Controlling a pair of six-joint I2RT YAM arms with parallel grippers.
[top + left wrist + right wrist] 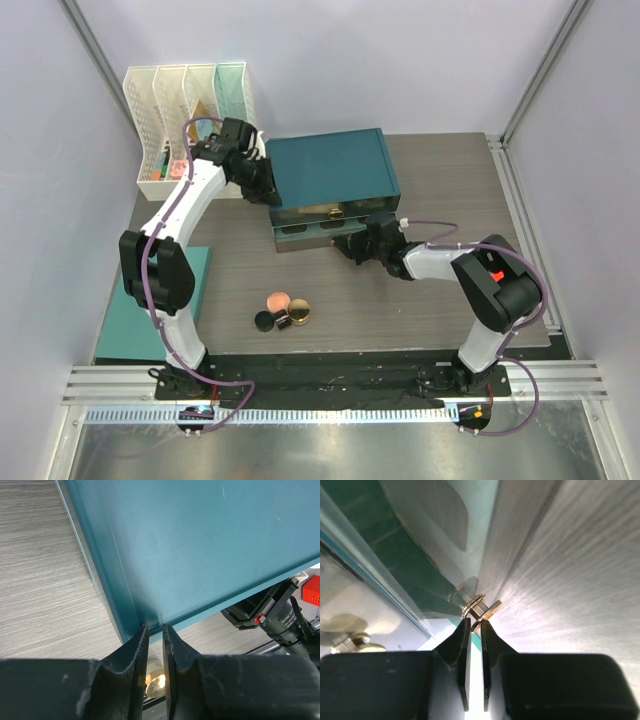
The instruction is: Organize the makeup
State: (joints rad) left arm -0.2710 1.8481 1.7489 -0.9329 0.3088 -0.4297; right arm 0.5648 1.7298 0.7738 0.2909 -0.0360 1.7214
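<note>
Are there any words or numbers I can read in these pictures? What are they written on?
None: no word or number can be read in any view.
The teal box: plain, no label.
The gold knob: plain.
The compacts: too small to show print.
Things in the white file racks: too small to read.
The red mark on the right arm: too small to read.

Teal box (335,165); gold knob (487,611); pink compact (278,301); black jar (264,320); woodgrain table (450,190).
</note>
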